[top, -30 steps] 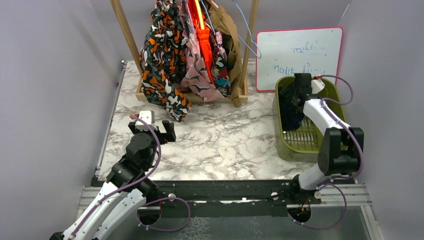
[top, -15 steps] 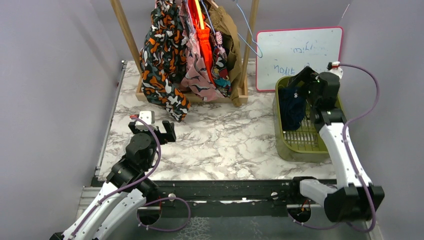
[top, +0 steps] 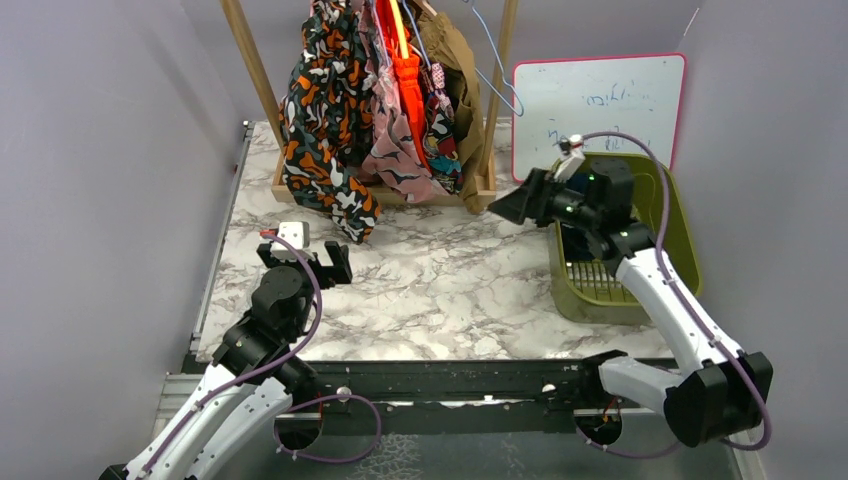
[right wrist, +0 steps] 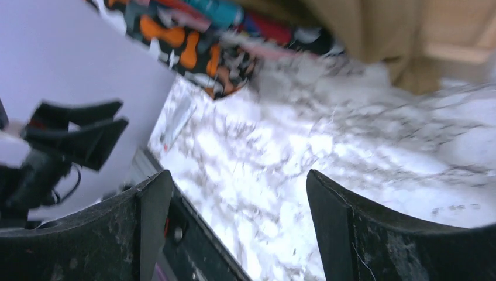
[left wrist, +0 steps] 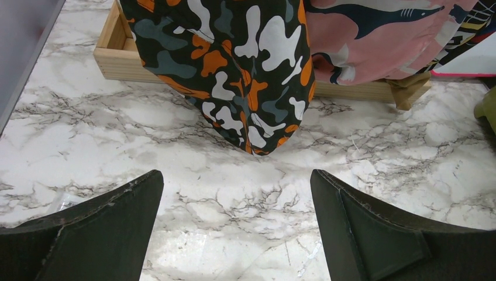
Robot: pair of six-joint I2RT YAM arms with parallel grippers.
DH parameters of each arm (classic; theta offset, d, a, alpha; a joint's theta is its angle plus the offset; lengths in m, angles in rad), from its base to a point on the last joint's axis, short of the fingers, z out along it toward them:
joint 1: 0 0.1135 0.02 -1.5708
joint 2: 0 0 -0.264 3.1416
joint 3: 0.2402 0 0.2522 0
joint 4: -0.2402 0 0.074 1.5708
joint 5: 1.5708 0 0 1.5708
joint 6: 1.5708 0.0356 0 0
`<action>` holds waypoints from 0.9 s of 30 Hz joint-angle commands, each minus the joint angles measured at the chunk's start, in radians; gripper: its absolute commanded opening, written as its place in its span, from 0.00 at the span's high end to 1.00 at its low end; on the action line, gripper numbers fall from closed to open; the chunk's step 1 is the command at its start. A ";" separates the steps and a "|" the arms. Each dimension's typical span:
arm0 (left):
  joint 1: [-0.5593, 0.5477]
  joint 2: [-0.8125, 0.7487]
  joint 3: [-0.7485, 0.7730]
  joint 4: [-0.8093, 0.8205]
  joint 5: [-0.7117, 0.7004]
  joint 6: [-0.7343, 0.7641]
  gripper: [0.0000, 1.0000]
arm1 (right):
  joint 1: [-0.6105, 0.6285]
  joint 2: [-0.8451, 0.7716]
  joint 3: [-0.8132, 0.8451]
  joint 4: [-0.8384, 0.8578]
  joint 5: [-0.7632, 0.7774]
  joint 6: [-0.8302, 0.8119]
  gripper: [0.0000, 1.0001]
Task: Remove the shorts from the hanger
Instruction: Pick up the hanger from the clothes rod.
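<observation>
From above I see the shorts (top: 380, 110) hanging bunched together on the wooden rack (top: 252, 75), at the top centre of the frame. Their lower ends come down close to the marble surface (top: 450, 290). The left pincer (top: 322, 262) is at the lower left, its jaws wide apart with nothing between them. In its wrist view the black-orange-white pair (left wrist: 245, 76) hangs just ahead. The right pincer (top: 515, 205) is at the centre right, beside the green basket (top: 680, 235), pointing toward the rack. It is also spread wide and empty. Its wrist view is blurred.
</observation>
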 commanded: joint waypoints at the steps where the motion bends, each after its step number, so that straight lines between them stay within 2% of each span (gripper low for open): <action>1: 0.005 -0.001 -0.001 0.019 0.019 0.009 0.01 | 0.149 0.012 0.111 -0.172 0.097 -0.164 0.17; 4: 0.004 -0.005 -0.003 0.017 0.013 0.007 0.01 | 0.204 0.018 0.174 -0.218 0.227 -0.227 0.22; 11: 0.004 -0.002 -0.004 0.017 0.011 0.004 0.01 | 0.259 0.107 0.422 -0.227 0.317 -0.352 0.25; 19: 0.005 -0.015 -0.006 0.012 -0.010 -0.002 0.01 | 0.259 0.257 0.633 -0.172 0.343 -0.358 0.33; 27: 0.005 -0.007 -0.005 0.013 -0.010 -0.002 0.01 | 0.260 0.414 0.866 -0.196 0.352 -0.337 0.38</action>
